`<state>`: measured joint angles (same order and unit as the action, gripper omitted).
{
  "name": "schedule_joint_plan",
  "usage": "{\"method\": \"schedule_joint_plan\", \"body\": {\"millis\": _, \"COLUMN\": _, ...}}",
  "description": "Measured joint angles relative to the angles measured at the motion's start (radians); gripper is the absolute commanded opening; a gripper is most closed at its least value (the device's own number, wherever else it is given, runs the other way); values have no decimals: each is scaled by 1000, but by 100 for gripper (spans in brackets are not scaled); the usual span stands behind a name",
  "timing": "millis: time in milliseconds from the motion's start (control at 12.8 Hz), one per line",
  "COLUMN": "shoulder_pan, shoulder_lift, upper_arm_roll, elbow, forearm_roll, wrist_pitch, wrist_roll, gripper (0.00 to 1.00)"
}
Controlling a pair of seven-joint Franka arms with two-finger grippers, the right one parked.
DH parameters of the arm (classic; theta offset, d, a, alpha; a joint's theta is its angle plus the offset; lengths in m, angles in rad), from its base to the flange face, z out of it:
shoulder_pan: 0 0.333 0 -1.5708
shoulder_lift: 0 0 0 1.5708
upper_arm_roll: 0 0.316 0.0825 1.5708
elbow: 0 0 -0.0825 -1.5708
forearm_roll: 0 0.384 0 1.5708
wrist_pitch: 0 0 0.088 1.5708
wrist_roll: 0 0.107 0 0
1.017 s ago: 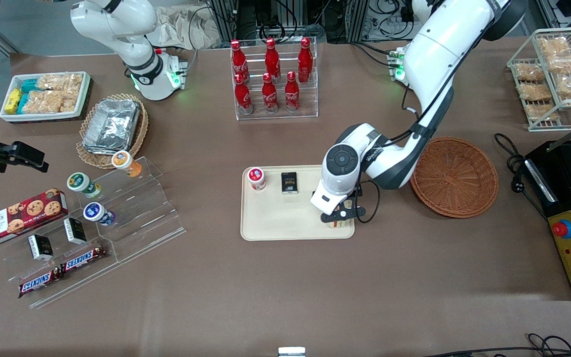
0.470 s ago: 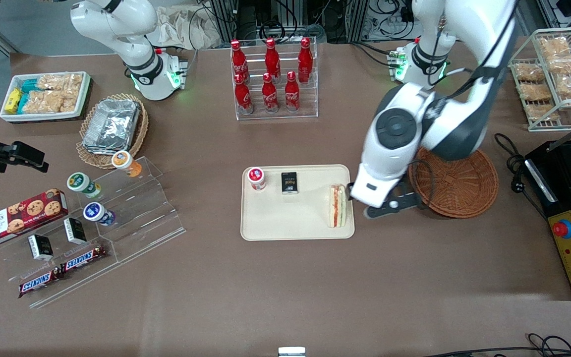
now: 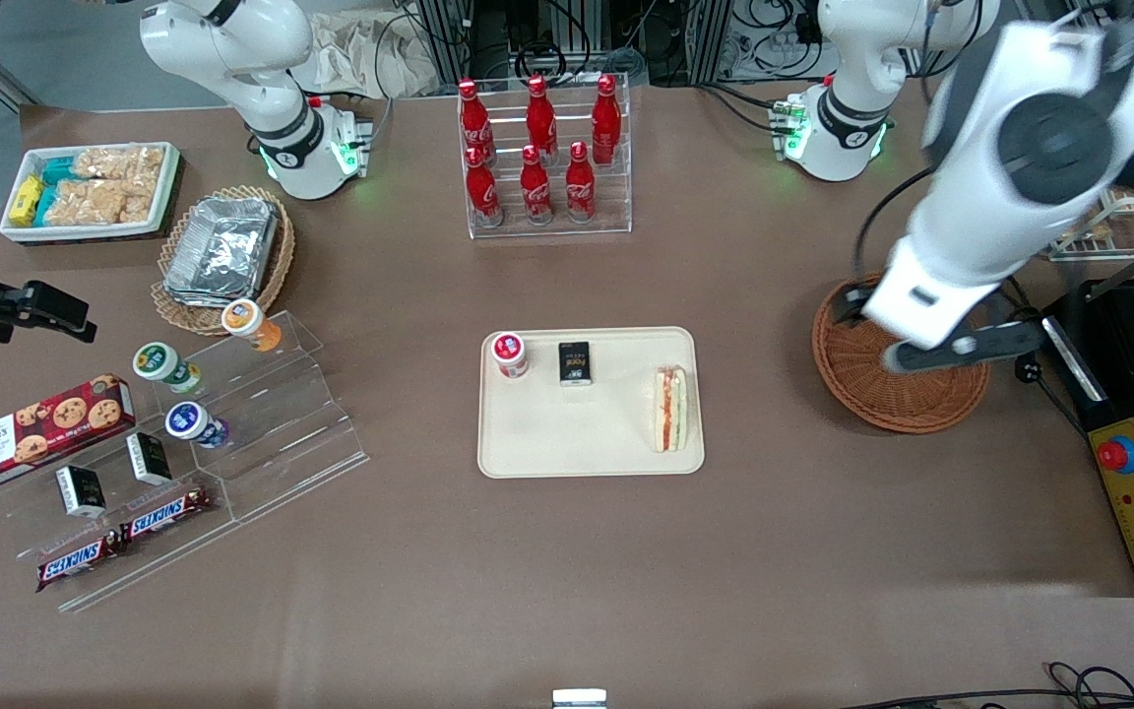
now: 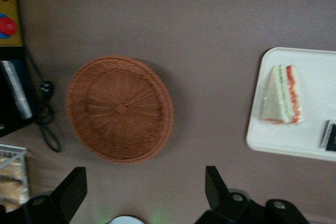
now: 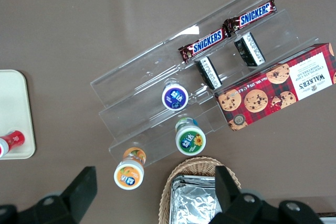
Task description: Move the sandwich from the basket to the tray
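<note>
Basically done: sandwich (image 3: 670, 410) stands on edge in the tray (image 3: 567, 448), near the rim. Gripper (image 3: 961, 347) wide open, empty, above the wicker basket (image 3: 907, 406). Risk: sandwich could topple if jolted.

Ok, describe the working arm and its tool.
The arm has glossy white shells with dark grey joint sections and a round dark cap on one joint. A black cable runs along it, and green lights glow at its base. The tool, above the basket, has two black fingers on a white body.
</note>
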<state>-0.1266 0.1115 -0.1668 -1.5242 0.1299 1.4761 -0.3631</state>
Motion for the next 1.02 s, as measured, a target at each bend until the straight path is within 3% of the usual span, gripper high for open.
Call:
{"method": "schedule_joint_plan", "body": {"millis": 235, "shoulder_pan": 7, "shoulder_lift": -92, "upper_arm_roll": 129, "elbow": -6, "forearm_roll": -3, "wrist_pitch": -49, "wrist_roll": 307, "gripper": 100}}
{"method": "schedule_joint_plan", "body": {"millis": 391, "shoulder_pan": 11, "shoulder_lift": -119, "upper_arm_roll": 191, "elbow": -43, "forearm_roll": -12, "wrist_pitch": 14, "wrist_roll": 440, "gripper": 100}}
{"method": "schedule_joint_plan", "body": {"millis": 704, "shoulder_pan": 21, "shoulder_lift": -227, "upper_arm_roll": 199, "elbow": -306, "forearm_roll": -50, "wrist_pitch": 293, "wrist_roll": 461, "gripper": 100}}
{"method": "schedule_joint_plan", "body": {"millis": 1017, "shoulder_pan": 80, "shoulder_lift": -299, "upper_arm_roll": 150, "elbow": -375, "forearm_roll": -77, "wrist_pitch": 320, "wrist_roll": 324, "gripper": 100}}
